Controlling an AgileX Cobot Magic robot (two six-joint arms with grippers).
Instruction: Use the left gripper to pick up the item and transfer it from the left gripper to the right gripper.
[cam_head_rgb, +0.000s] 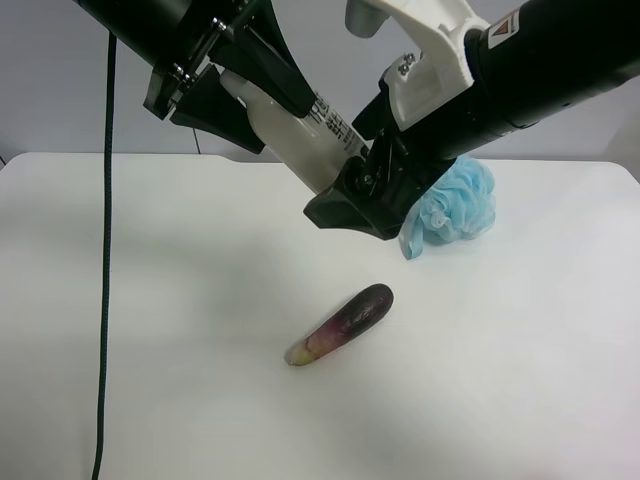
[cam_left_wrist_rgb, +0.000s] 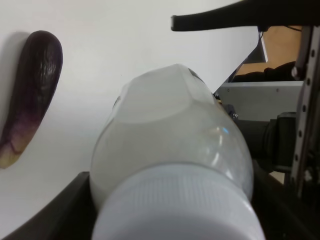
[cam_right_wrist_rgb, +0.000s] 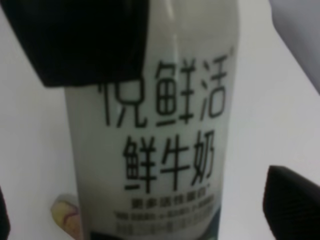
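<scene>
White bottle (cam_head_rgb: 300, 135) is off the tabletop (cam_head_rgb: 150, 300), clamped in my left hand (cam_head_rgb: 250, 95). My right hand (cam_head_rgb: 352, 165), at its 4 o'clock end, gapes around it; closing and release remain.

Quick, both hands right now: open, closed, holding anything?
Left hand: closed on the bottle.
Right hand: open, fingers on either side of the bottle's lower end, not gripping.

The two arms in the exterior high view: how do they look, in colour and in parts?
The left arm and its fingers are all black; a thin dark cable trails down from it. The right arm is black too, with a white plastic housing near its black fingers and a small orange sticker.
</scene>
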